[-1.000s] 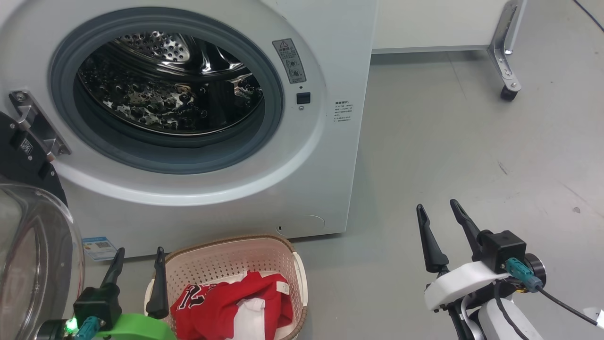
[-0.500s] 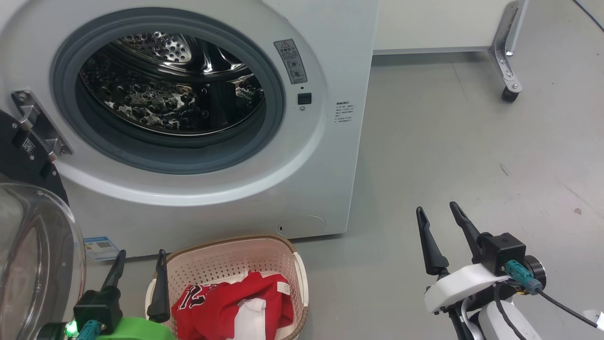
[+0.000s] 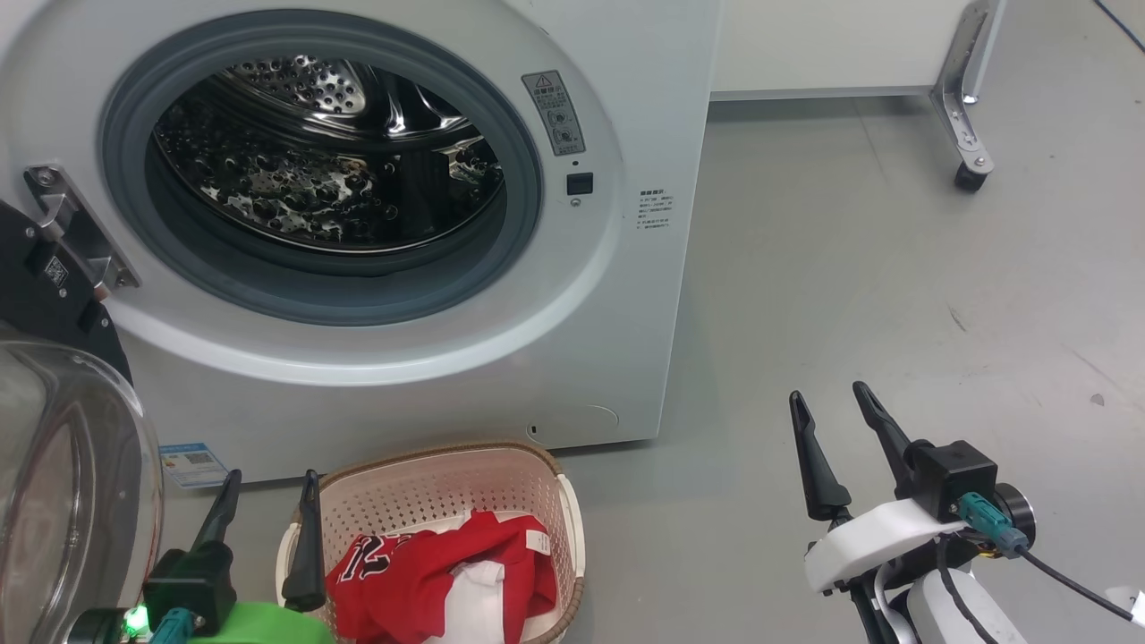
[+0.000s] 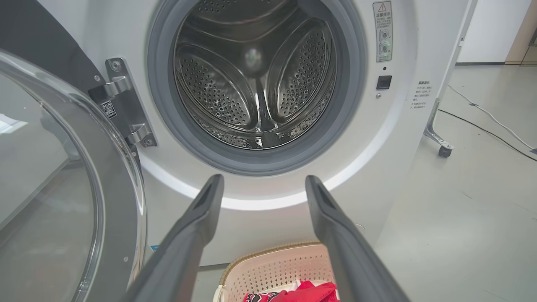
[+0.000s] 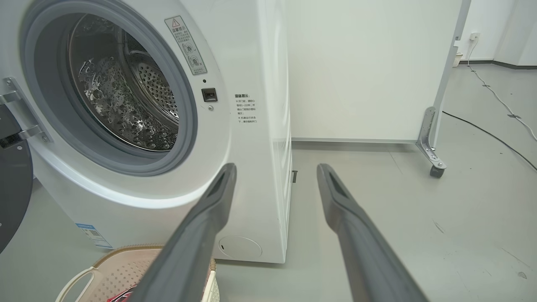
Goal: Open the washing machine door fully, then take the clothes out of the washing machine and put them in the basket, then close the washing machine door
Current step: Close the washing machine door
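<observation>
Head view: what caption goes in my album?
Red clothes in a cream plastic basket before the white washing machine.

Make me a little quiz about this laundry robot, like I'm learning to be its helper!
1. Pick one: the clothes lie A) in the drum, B) in the basket, C) on the floor.
2. True or false: the door stands open.
3. Fill the gap: the left end effector and the right end effector are both ____, holding nothing.

Key: 1 B. 2 True. 3 open.
</observation>
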Robot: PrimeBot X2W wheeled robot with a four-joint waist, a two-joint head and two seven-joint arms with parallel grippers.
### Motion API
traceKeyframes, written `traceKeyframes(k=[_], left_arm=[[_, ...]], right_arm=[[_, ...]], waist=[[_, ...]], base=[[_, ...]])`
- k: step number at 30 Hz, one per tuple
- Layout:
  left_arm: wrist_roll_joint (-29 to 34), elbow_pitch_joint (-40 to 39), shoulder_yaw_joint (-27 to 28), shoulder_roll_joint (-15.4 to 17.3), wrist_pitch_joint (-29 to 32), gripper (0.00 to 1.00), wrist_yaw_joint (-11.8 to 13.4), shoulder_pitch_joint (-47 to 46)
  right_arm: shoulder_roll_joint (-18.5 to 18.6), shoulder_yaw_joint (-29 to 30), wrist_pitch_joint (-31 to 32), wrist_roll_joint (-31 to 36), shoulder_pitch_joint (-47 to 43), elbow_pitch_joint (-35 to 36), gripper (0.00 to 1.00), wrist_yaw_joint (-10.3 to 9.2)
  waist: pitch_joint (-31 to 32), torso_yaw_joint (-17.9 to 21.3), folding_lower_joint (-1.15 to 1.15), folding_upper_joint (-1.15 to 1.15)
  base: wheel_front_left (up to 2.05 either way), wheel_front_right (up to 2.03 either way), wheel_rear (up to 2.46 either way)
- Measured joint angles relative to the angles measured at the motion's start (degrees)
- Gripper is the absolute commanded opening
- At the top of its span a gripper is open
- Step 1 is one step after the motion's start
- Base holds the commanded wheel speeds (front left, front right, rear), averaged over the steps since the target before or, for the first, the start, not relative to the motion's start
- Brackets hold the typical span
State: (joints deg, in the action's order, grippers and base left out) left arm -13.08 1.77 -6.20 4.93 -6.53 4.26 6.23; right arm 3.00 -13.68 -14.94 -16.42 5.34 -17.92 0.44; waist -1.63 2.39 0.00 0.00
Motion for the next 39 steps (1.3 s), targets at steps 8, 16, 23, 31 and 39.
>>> traceKeyframes(k=[8,16,23,31,39], left_arm=[[0.01,-1.2,0.01,0.07,0.94,1.0,0.05,0.29],[0.15,-2.42,0.01,0.23,1.43,1.0,0.23,0.95],[0.14,-4.14,-0.36,0.22,1.86,1.0,0.49,0.98],[0.14,-4.55,-0.31,0.26,1.88,1.0,0.49,1.0],[0.14,-5.17,-0.27,0.55,1.93,1.0,0.51,1.02]], right_arm=[[-0.11,0.13,0.01,0.03,0.0,0.04,1.0,0.01],[-0.18,0.29,0.01,0.04,0.0,0.14,1.0,0.01],[-0.18,0.37,0.0,0.37,0.02,0.68,1.0,0.02],[-0.19,0.37,0.0,0.44,0.03,0.67,1.0,0.02],[-0.2,0.43,0.0,0.44,0.08,0.64,1.0,0.02]], waist=[[-0.32,-0.07,0.0,0.0],[-0.73,-0.06,0.0,0.0],[-1.56,-0.08,0.0,0.0],[-2.2,-0.08,0.0,0.0],[-2.46,0.07,0.0,0.0]], base=[[-0.5,0.75,-0.25],[-0.84,1.08,-0.25],[-1.06,1.24,-0.18],[-0.87,0.87,0.0],[-0.54,0.54,0.0]])
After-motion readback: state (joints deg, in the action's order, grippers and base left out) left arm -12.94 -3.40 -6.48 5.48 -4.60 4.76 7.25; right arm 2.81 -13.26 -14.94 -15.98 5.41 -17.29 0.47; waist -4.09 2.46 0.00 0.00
